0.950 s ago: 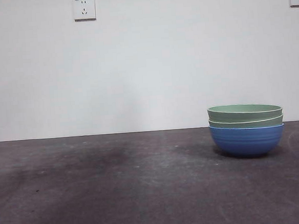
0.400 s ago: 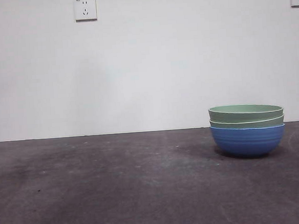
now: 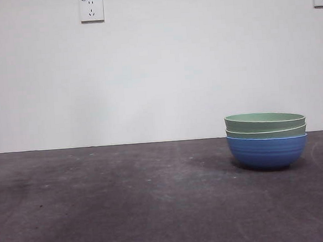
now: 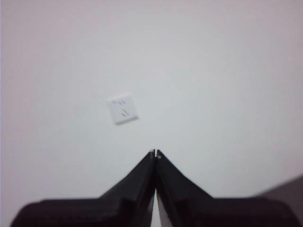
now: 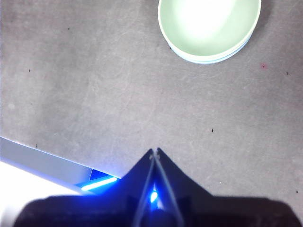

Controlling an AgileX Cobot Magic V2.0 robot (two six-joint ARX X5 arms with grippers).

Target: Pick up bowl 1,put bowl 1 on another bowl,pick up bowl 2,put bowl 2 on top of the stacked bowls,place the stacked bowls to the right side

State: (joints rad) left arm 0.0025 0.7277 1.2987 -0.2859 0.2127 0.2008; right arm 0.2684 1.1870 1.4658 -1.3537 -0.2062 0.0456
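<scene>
The stacked bowls (image 3: 266,140) sat on the right part of the dark table (image 3: 128,201): blue ribbed bowl (image 3: 267,152) at the bottom, two pale green bowls nested inside. Left gripper (image 4: 155,153) faced the white wall and a socket (image 4: 123,109), jaws pressed together, empty. Right gripper (image 5: 155,152) hung above the table, well apart from the stack, jaws pressed together, empty.
</scene>
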